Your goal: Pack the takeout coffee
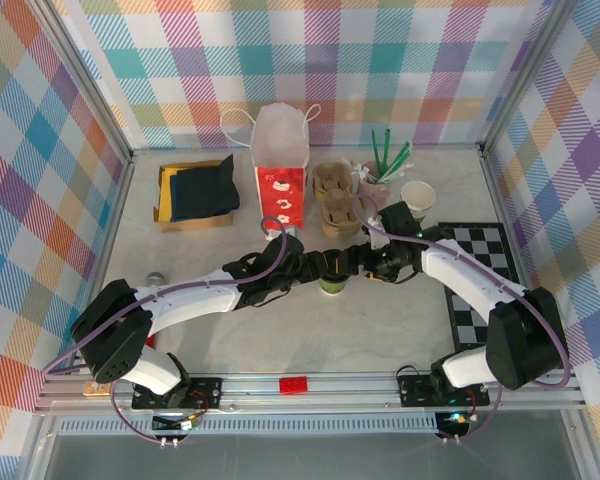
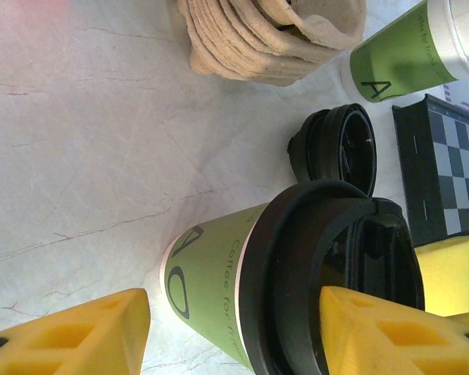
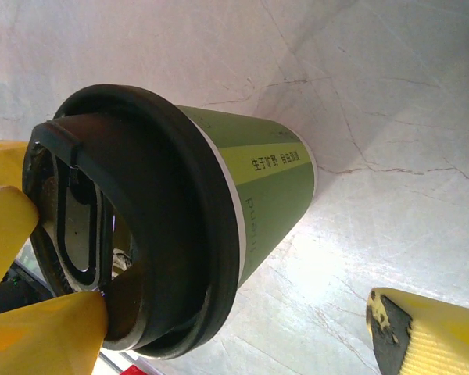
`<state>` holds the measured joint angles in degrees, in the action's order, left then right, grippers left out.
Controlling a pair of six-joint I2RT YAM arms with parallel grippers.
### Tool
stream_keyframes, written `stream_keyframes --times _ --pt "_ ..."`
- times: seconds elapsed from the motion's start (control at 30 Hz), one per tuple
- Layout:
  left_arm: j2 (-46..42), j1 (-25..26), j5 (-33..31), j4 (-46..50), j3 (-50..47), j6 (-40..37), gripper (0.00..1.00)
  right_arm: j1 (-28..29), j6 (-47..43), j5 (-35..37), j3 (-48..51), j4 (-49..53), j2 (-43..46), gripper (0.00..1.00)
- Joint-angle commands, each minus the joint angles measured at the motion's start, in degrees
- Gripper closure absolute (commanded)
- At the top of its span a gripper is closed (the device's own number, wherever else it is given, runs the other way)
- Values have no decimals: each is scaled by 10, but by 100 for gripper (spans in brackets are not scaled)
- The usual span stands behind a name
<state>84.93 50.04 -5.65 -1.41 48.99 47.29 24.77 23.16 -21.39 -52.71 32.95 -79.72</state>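
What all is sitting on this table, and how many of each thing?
takeout coffee: one, green with black lid, table centre
second cup: one, green, no lid, back right
loose lid: one, black, between the two cups
cup carriers: a stack, brown, behind the coffee; count unclear
pink cup: one, holding green straws, back right
paper bag: one, white and red, back centre
flat box: one, yellow with dark blue contents, back left
checkered mat: one, black and white, right side
small round thing: one, grey, left; too small to identify
red block: one, near rail
left gripper: one, yellow fingers, open, either side of the coffee
right gripper: one, yellow fingers, open, at the coffee's lid
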Motion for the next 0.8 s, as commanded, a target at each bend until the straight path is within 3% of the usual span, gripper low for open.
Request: stream_keyframes --times 0.0,0.77 --pt "9 -5 -7 34 -24 4 41 4 1 41 45 22 -16 14" --pt "-5 -4 -22 51 -28 5 42 4 27 68 134 -43 -44 15"
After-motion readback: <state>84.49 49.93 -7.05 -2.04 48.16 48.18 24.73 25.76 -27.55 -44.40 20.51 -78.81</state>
